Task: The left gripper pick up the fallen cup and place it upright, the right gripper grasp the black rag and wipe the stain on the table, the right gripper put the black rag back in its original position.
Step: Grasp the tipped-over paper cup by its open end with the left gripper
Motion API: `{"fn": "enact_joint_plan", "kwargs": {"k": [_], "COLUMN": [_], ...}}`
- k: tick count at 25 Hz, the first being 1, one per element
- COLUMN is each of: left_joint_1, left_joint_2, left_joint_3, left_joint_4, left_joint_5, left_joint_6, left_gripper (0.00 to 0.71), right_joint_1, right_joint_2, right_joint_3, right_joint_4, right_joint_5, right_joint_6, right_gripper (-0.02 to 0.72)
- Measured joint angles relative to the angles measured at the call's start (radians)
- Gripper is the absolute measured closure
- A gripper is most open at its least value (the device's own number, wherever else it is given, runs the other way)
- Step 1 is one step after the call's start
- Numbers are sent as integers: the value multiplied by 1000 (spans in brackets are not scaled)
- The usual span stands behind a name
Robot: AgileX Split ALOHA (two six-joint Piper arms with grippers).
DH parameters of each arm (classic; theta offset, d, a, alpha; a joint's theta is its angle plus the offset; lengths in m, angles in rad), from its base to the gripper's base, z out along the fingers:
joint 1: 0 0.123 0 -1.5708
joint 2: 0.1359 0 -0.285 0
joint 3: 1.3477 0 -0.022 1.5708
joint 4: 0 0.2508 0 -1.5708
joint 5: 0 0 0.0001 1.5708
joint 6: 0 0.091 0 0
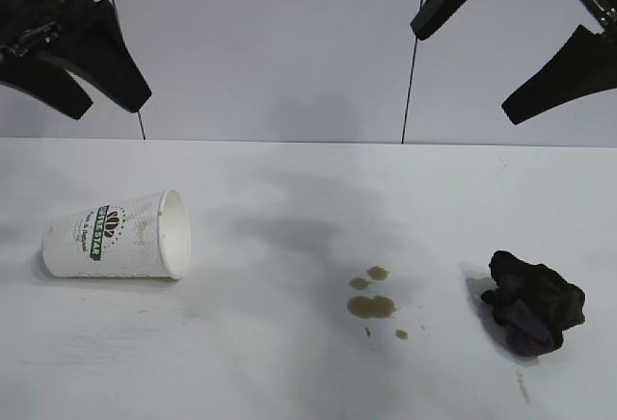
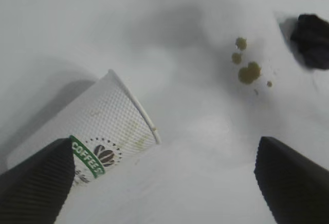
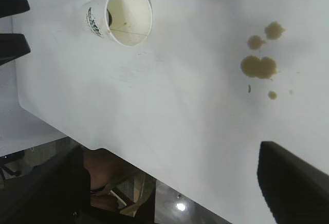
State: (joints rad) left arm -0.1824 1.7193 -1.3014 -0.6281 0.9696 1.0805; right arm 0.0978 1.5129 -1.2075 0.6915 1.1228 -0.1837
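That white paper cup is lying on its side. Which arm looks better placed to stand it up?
The left. Its pincer hangs open above the table's left side, where the fallen white paper cup lies. The right pincer hangs over the far side, nearer the lumpy black rag.

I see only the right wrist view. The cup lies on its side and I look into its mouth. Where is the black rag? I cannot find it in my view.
Observer: The black rag sits on the table at the right side of the exterior view, right of the stain and apart from it.
Operator: Is the left gripper already at the cup?
Observer: No. The left gripper hangs above the cup, fingers spread wide, touching nothing.
Operator: And my right gripper, how high is it?
Observer: The right gripper is up at the top right of the exterior view, well above the rag, open and empty.
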Motion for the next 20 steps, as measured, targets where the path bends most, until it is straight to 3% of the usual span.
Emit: {"fn": "enact_joint_plan", "kwargs": {"k": [4, 6, 10, 13, 20], "left_joint_1": [-100, -166, -269, -320, -350], "left_joint_2": [0, 0, 8, 35, 139], "left_joint_3": [-4, -4, -4, -4, -4], "left_joint_4": [49, 161, 446, 622, 790], "left_joint_5": [-1, -34, -130, -158, -164], "left_joint_6": [373, 429, 309, 168, -61], "left_gripper": [23, 23, 23, 23, 23], "right_joint_1": [0, 0, 0, 0, 0], "right_joint_2": [0, 0, 0, 0, 0], "right_joint_3": [0, 0, 0, 0, 0], "right_joint_4": [0, 0, 0, 0, -3], "right_joint_5": [0, 0, 0, 0, 0], "right_joint_6": [0, 0, 0, 0, 0], "right_gripper": [71, 71, 71, 71, 71]}}
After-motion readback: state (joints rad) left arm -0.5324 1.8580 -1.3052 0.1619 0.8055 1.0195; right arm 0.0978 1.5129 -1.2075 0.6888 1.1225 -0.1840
